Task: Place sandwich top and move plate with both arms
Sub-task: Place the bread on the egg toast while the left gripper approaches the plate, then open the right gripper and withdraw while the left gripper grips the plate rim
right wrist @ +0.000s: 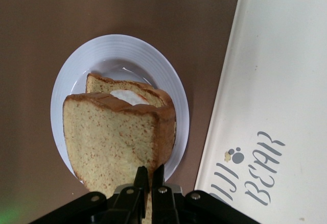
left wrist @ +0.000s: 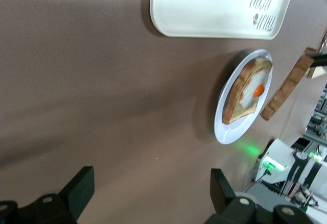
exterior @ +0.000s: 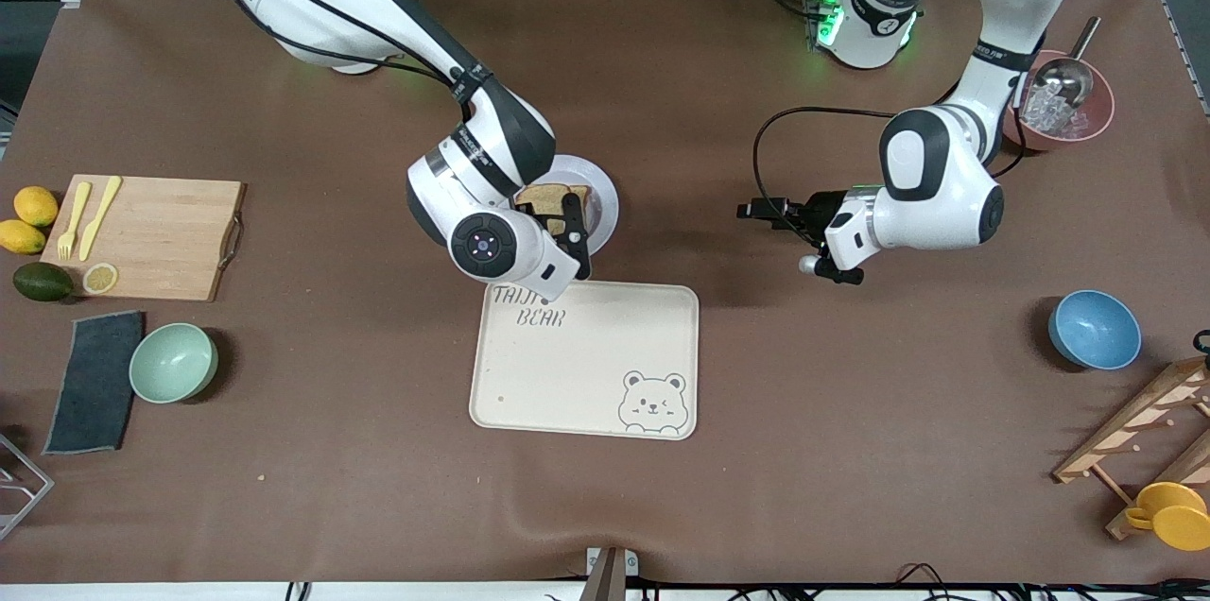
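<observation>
My right gripper [exterior: 573, 231] is shut on the sandwich top [exterior: 545, 197], a plain brown bread slice, and holds it nearly flat over the plate [exterior: 606, 204]. In the right wrist view the gripper [right wrist: 150, 175] pinches the slice [right wrist: 110, 142] at its crust, above the egg-bearing slice [right wrist: 127, 95] lying on the plate [right wrist: 71, 76]. My left gripper [exterior: 756, 210] is open and empty, well above bare table beside the plate, toward the left arm's end. The left wrist view shows its gripper [left wrist: 150, 193], the plate [left wrist: 231, 132], the egg slice [left wrist: 250, 89] and the held slice [left wrist: 286, 89].
A cream tray with a bear drawing [exterior: 586, 360] lies just nearer the front camera than the plate. A cutting board [exterior: 151, 237], a green bowl [exterior: 173, 362] and a grey cloth [exterior: 95, 381] are at the right arm's end. A blue bowl [exterior: 1094, 329] and a wooden rack [exterior: 1144, 431] are at the left arm's end.
</observation>
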`<move>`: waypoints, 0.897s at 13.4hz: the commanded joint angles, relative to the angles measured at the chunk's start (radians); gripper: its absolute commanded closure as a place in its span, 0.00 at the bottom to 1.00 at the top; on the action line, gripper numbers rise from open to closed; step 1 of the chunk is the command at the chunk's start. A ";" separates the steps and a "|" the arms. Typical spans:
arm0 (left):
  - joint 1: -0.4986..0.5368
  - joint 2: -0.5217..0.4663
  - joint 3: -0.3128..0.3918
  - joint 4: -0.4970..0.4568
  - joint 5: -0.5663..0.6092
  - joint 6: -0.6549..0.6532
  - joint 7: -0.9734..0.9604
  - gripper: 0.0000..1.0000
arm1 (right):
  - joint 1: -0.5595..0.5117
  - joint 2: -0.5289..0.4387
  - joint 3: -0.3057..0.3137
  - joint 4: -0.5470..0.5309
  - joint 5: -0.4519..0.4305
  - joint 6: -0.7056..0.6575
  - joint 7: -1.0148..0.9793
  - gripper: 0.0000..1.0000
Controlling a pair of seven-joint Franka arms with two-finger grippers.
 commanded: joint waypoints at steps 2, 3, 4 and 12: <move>0.002 0.036 -0.012 -0.022 -0.119 0.011 0.111 0.00 | 0.007 0.003 0.002 -0.009 -0.021 0.005 -0.010 1.00; 0.001 0.036 -0.014 -0.028 -0.130 0.010 0.116 0.00 | 0.007 0.006 0.002 -0.009 -0.021 0.004 -0.013 1.00; 0.001 0.037 -0.020 -0.034 -0.136 0.011 0.116 0.00 | 0.006 0.007 0.002 -0.011 -0.021 0.004 -0.013 1.00; -0.022 0.086 -0.041 -0.084 -0.398 0.016 0.314 0.00 | 0.007 0.030 0.002 -0.011 -0.047 0.036 -0.019 1.00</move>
